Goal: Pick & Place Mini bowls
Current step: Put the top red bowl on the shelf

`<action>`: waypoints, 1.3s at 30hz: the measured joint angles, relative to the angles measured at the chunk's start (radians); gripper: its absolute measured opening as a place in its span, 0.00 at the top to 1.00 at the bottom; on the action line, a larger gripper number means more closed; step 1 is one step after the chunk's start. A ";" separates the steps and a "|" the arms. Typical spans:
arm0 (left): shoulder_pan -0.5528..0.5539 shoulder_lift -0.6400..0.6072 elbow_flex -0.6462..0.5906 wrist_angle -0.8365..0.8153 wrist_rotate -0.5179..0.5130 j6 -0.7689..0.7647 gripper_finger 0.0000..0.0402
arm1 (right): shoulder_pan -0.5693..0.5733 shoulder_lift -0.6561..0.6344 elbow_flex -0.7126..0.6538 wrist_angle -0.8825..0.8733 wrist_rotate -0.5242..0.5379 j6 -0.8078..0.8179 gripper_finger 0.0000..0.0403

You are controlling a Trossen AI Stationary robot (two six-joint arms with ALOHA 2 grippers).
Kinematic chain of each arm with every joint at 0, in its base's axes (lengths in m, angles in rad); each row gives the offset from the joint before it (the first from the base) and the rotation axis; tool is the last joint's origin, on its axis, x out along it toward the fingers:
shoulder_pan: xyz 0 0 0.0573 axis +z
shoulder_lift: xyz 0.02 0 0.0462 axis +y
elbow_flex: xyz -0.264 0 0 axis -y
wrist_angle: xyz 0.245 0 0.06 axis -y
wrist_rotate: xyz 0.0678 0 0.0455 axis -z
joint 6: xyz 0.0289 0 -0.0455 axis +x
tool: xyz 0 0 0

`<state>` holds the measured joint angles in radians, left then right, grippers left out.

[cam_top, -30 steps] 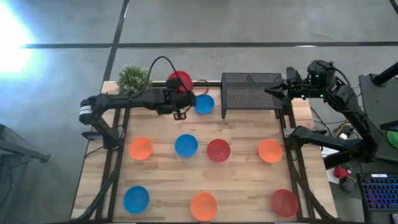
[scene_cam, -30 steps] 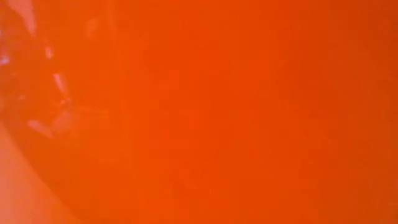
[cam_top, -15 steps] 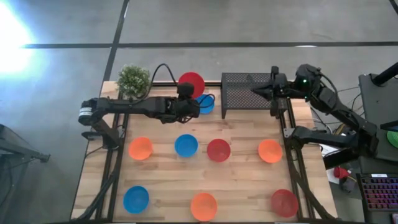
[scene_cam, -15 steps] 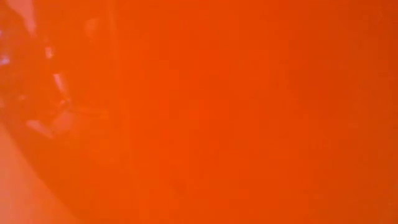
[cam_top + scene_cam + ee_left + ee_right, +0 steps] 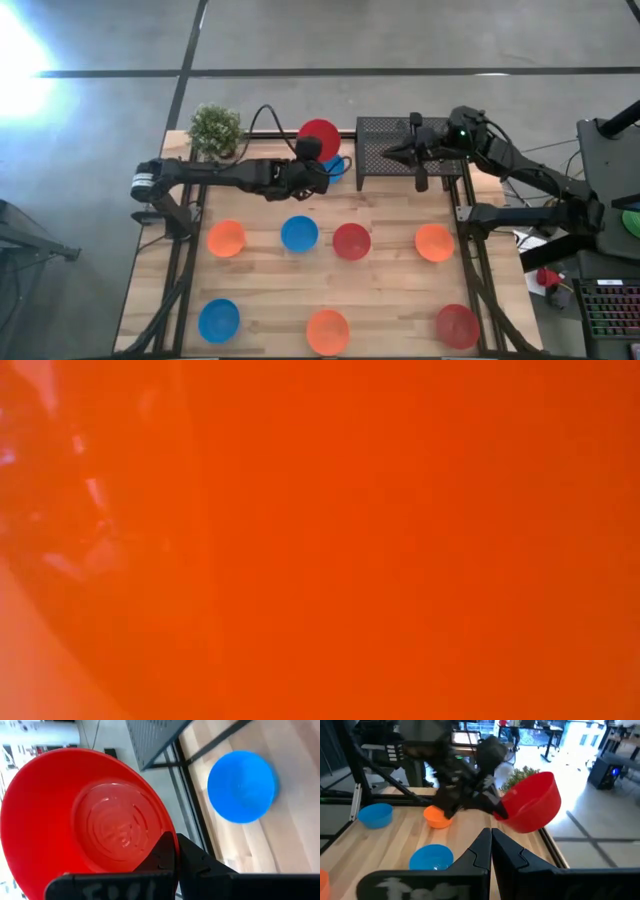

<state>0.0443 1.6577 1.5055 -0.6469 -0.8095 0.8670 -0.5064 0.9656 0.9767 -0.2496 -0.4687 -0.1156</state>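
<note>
Orange fills the low view completely, apparently the side of an orange bowl (image 5: 400,540) pressed close to that camera, so nothing else of the scene can be made out there.

From above, a wooden bench (image 5: 390,275) carries mini bowls spread apart, all empty. In a middle row lie an orange bowl (image 5: 226,238), a blue bowl (image 5: 299,233), a red bowl (image 5: 351,241) and another orange bowl (image 5: 434,242). In the near row lie a blue bowl (image 5: 218,320), an orange bowl (image 5: 327,331) and a red bowl (image 5: 456,326).

The left pincer (image 5: 312,165) is clenched on the rim of a raised red bowl (image 5: 319,134), held tilted above the far edge of the bench. Another blue bowl (image 5: 335,168) sits just beside it, partly hidden under the arm; the left wrist view shows it resting on the wood.

A black wire-mesh rack (image 5: 395,135) stands at the far edge, its inside not visible. The right pincer (image 5: 392,153), fingers pressed together and holding nothing, hangs over the rack. A small potted plant (image 5: 215,127) stands at the far left corner.
</note>
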 joint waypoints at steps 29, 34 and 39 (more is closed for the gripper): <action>-0.032 0.107 0.054 -0.019 -0.013 0.014 1.00 | 0.000 0.246 0.128 -0.005 0.079 0.087 0.76; -0.033 0.106 0.054 -0.019 -0.015 0.014 1.00 | 0.000 0.297 0.166 -0.006 0.079 0.108 0.68; -0.032 0.105 0.054 -0.019 -0.019 0.013 1.00 | 0.000 0.365 0.201 -0.007 0.079 0.139 0.65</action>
<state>0.0119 1.7630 1.5593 -0.6659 -0.8288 0.8803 -0.5060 1.3302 1.1781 -0.2567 -0.3901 0.0238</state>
